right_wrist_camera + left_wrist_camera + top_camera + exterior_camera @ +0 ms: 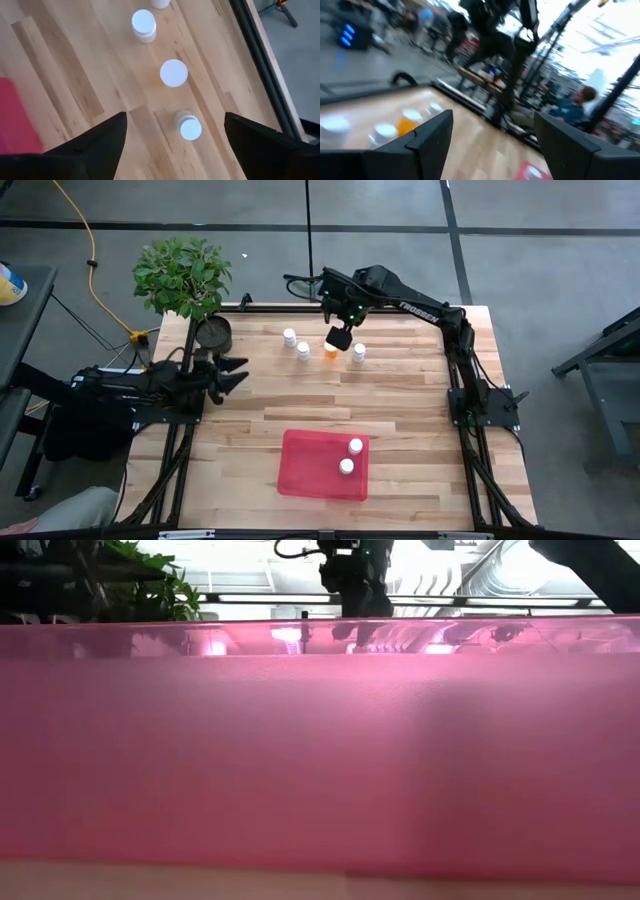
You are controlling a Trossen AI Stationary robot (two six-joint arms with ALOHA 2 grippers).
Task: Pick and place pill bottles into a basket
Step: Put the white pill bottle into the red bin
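Observation:
The red-pink basket (300,470) lies near the table's near edge, with two white pill bottles (355,445) (346,466) standing in it. Its wall (320,760) fills the low view. Near the far edge stand three white bottles (289,336) (303,350) (359,352) and the orange bottle (330,351). My right gripper (340,337) hovers open above the orange bottle (173,73) and a white one (189,126), its midpoint (175,145) between two dark fingers. My left gripper (235,372) waits open at the table's left side; it is also open in its own wrist view (495,140).
A round black pot (212,332) with a green plant (182,275) stands at the far left corner, close to the left gripper. Bare wooden table (400,400) lies between the bottle row and the basket. People and equipment show in the room beyond (570,105).

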